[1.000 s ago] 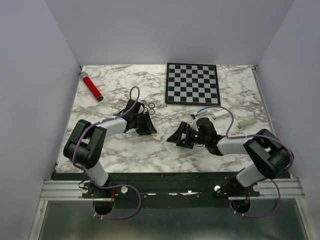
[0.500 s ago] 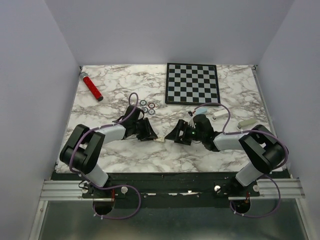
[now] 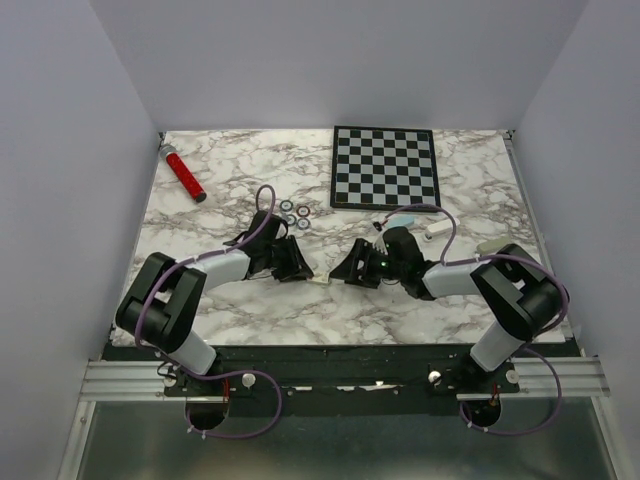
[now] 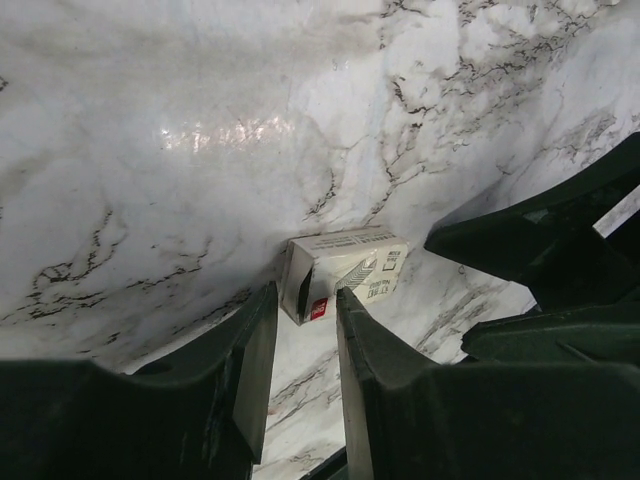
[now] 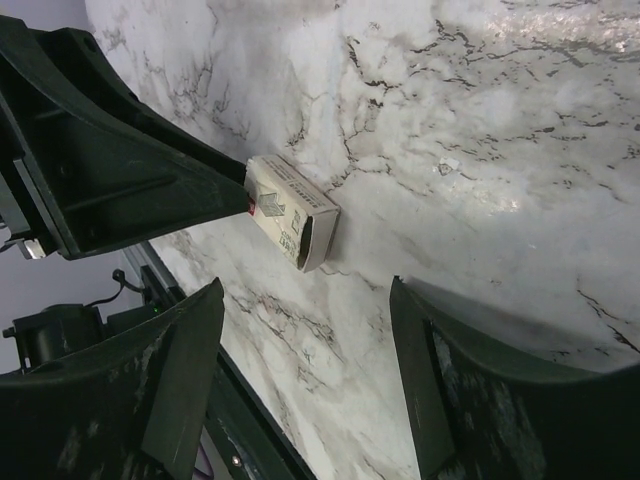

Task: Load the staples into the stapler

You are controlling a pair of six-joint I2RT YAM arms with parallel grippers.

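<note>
The white counter [image 3: 270, 300] with grey marble veining carries a black-and-white checkered board [image 3: 385, 167] at its far edge, right of centre. A red cylinder with a black end [image 3: 184, 172] lies slanted near the far left corner. A cluster of small poker chips [image 3: 296, 213] sits near the middle. Nearer, a small cream cardboard box [image 3: 318, 279] lies flat. Over to the right lie a small light blue stapler [image 3: 405, 217], partly hidden, a short white piece [image 3: 437, 228] just beside it, and a pale green oblong bar [image 3: 492, 245].
</note>
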